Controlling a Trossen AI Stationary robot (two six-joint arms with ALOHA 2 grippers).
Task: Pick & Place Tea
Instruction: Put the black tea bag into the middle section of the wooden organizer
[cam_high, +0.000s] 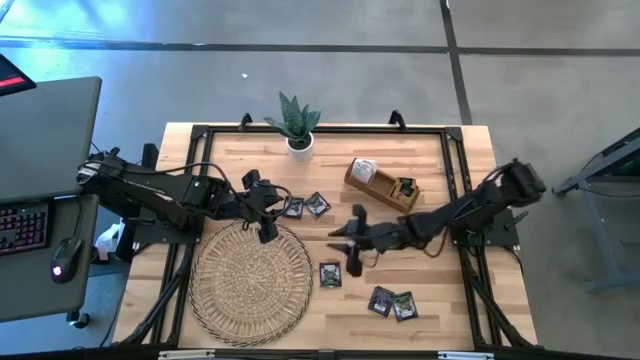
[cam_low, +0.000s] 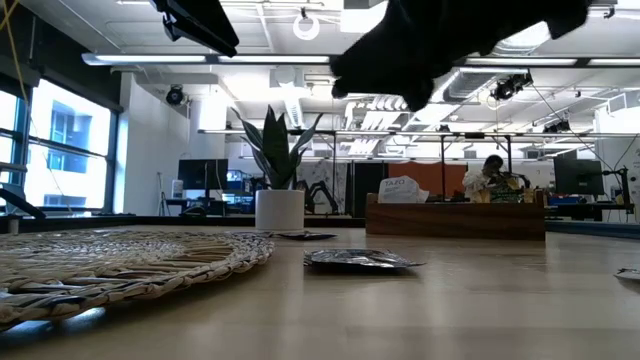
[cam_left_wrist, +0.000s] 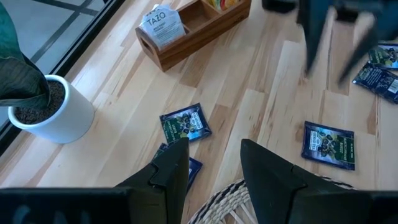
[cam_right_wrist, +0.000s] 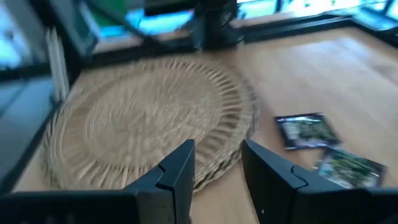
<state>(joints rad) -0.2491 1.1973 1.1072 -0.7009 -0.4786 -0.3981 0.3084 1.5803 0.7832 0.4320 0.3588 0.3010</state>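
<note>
Several flat square tea sachets lie on the wooden table: two dark ones (cam_high: 293, 207) (cam_high: 318, 204) by the woven mat's far edge, one (cam_high: 330, 274) at the mat's right edge, and two (cam_high: 380, 300) (cam_high: 404, 306) nearer the front. My left gripper (cam_high: 265, 222) hangs open above the mat's far edge, with a sachet (cam_left_wrist: 185, 122) just beyond its fingers and another (cam_left_wrist: 328, 144) farther off. My right gripper (cam_high: 352, 250) hangs open mid-table, pointing toward the mat (cam_right_wrist: 149, 118). It has nothing between its fingers, and two sachets (cam_right_wrist: 306, 130) (cam_right_wrist: 348, 167) lie off to one side.
A brown wooden divided tray (cam_high: 380, 185) holding packets stands at the back right. A potted plant (cam_high: 298, 128) in a white pot is at the far edge. The round woven mat (cam_high: 250, 280) fills the front left. A dark frame (cam_high: 455, 170) runs around the table.
</note>
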